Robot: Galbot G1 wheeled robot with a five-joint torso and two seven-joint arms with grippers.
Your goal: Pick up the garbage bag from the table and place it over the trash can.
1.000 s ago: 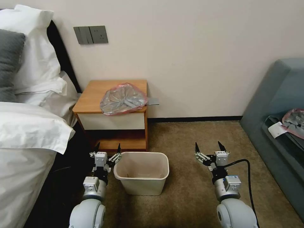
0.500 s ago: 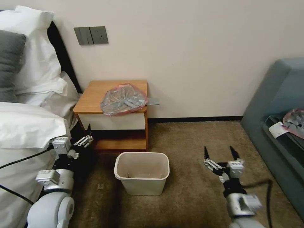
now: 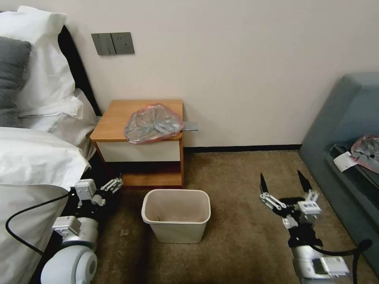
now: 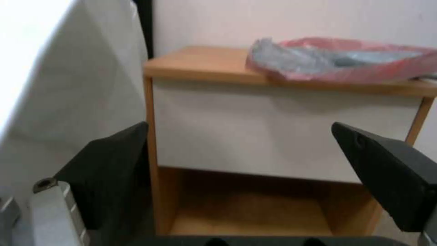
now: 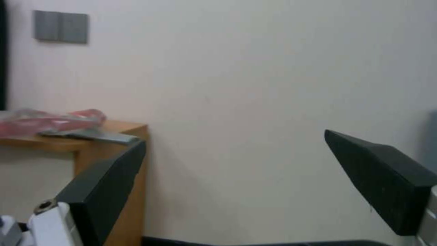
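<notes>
The garbage bag lies crumpled on the right half of the surface, its pink-red rim reaching the front and right edges, with a grey flap sticking out past the right side toward the wall. The trash can stands upright on the carpet, just in front of the surface and apart from it.

The left hand is low at the left, beside the bed, near the front left corner of the surface and left of the trash can. Its arm rises from the near left corner and the hand is turned toward the right and far side. In the left wrist view its two dark fingers stand wide apart with nothing between them, facing the white drawer front and lower shelf, the bag above.

The right hand hovers over the carpet, well to the right of the trash can and close to the grey sofa. Its arm comes up from the near right, fingertips pointing to the far wall. Its fingers are also spread wide, holding nothing.
</notes>
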